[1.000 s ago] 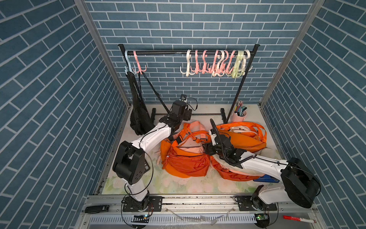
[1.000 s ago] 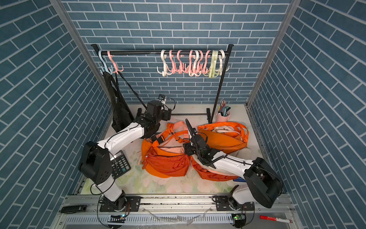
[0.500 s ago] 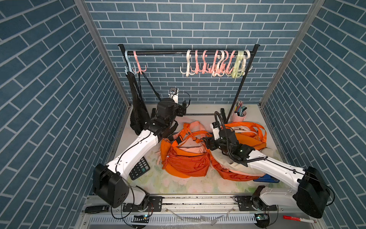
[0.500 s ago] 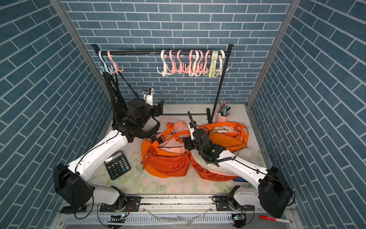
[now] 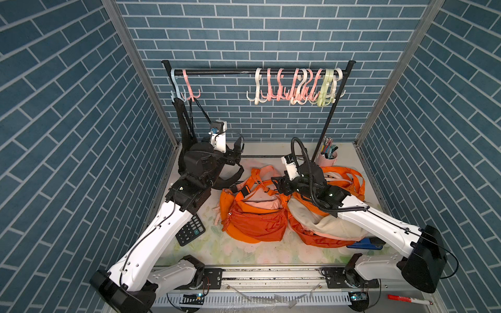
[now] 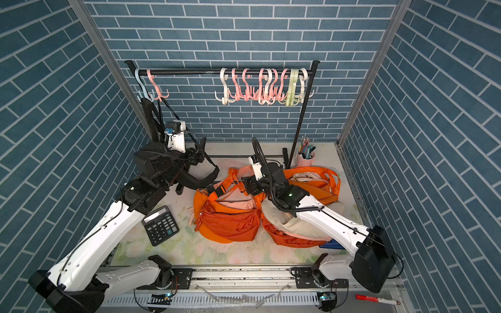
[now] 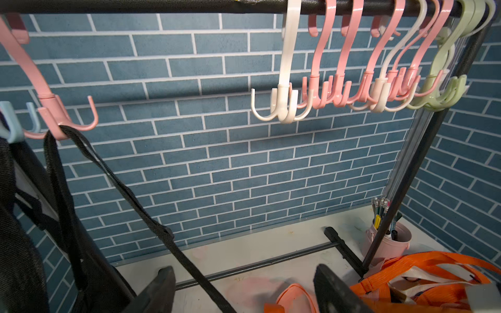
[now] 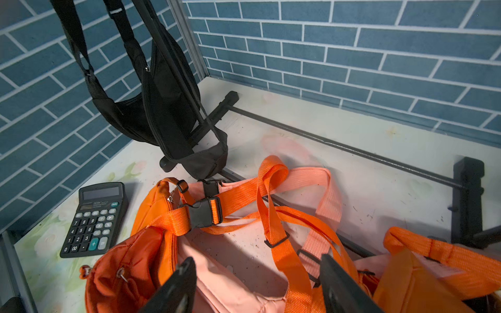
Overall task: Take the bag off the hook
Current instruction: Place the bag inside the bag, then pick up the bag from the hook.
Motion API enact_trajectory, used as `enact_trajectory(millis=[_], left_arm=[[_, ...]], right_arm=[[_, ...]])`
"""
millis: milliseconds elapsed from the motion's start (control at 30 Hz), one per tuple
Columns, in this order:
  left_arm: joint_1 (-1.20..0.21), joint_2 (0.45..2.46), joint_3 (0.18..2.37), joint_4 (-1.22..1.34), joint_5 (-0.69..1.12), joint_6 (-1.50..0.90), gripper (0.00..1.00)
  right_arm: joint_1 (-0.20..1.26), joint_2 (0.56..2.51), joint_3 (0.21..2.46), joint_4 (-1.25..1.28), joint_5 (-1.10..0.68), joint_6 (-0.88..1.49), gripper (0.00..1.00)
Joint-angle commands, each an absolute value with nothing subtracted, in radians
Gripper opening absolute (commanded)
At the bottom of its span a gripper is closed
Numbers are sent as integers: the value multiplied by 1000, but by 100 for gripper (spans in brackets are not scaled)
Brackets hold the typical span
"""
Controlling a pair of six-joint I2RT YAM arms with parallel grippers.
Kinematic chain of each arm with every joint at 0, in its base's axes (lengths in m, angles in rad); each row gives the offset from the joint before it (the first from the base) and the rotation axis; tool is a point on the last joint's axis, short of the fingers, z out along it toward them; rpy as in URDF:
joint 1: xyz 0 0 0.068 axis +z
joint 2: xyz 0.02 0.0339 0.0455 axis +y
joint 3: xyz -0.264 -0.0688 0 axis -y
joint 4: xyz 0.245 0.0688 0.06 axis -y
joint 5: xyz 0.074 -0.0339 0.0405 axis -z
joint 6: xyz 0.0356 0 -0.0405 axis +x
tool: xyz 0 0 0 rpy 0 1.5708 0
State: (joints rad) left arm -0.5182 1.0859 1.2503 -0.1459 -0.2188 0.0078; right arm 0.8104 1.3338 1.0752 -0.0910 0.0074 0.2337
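1. Bag: the black belt bag (image 8: pixel 208 162) hangs at the left end of the rail (image 5: pixel 230 71). Its strap (image 7: pixel 122 187) is looped in the pink hook (image 7: pixel 54 113).
2. Its pouch sags low beside the rack's left foot (image 8: pixel 168 165). Whether it touches the counter (image 5: pixel 244 252) cannot be told.
3. A second black bag (image 8: pixel 168 108) hangs under the light blue hook (image 7: pixel 10 127), close against the left wall and the corner post.
4. The left fingers (image 7: pixel 160 292) are apart. The strap's slanting leg runs down between them, nearer one finger; contact cannot be told.
5. The right fingers (image 8: pixel 181 284) are apart too, hovering over the orange bags (image 5: pixel 254 222). An orange strap (image 8: pixel 273 216) lies below the gap, ungripped.
6. A long stretch of rail lies between the pink hook and the bunch of hooks (image 5: pixel 295 86) crowded at the right post.
7. The orange bags fill the counter's middle and right, reaching the rack's floor bar (image 8: pixel 339 146) at the back.
8. A calculator (image 6: pixel 160 225) lies near the counter's left edge, beside the left arm.
9. The pen cup (image 5: pixel 329 157) stands at the foot of the right post, in the back right corner.
10. A strip of flowered counter shows between the orange bags and the front edge.
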Motion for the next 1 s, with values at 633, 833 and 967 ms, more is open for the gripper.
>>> enact_trajectory(millis=[633,833,967], left_arm=[[-516,761,979,-268,-320,44,85],[-515,694,927,-311,-327,28,85],[-515,644,868,-336,-335,21,85]], right_arm=[[807,1734,1632,-281,-214,77,71],[803,1853,1780,-324,-239,70,67],[794,1914,1864,-333,-261,78,65]])
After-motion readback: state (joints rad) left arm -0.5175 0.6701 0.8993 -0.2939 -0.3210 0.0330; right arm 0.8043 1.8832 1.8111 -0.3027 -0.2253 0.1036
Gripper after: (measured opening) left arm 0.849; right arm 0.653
